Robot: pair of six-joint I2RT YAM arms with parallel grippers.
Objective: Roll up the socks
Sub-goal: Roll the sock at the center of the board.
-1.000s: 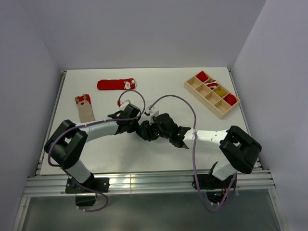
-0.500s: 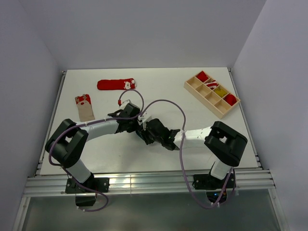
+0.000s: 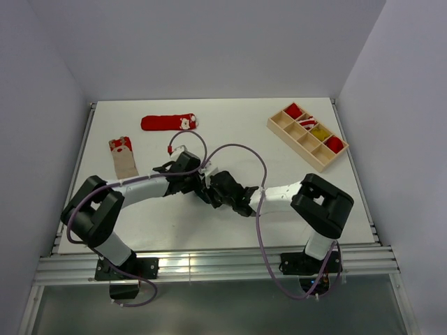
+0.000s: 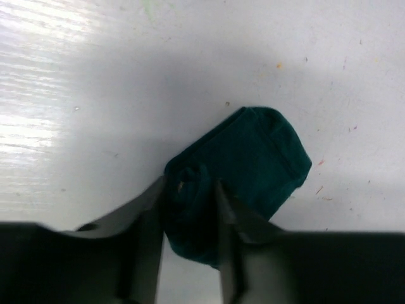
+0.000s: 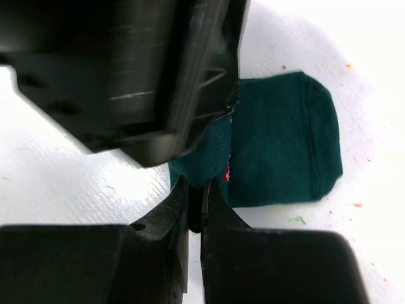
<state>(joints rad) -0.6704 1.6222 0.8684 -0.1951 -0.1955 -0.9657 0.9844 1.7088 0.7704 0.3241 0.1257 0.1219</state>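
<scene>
A dark green sock (image 4: 253, 158) lies on the white table at mid-table, one end rolled up. My left gripper (image 4: 188, 190) is part open, its fingers on either side of the rolled end. My right gripper (image 5: 204, 190) is shut on the sock's (image 5: 285, 152) near edge, right beside the left gripper's body (image 5: 126, 63). From above, both grippers (image 3: 207, 190) meet over the sock and hide it. A red sock (image 3: 167, 123) lies flat at the back left. A beige sock (image 3: 123, 157) with a red cuff lies at the left.
A wooden compartment tray (image 3: 286, 128) stands at the back right, with red and yellow rolled items in its cells. Purple cables loop above both arms. Walls close in on three sides of the table.
The right arm has come down to the sock and its jaws have shut on the fabric's edge. The left jaws have loosened round the rolled end.
</scene>
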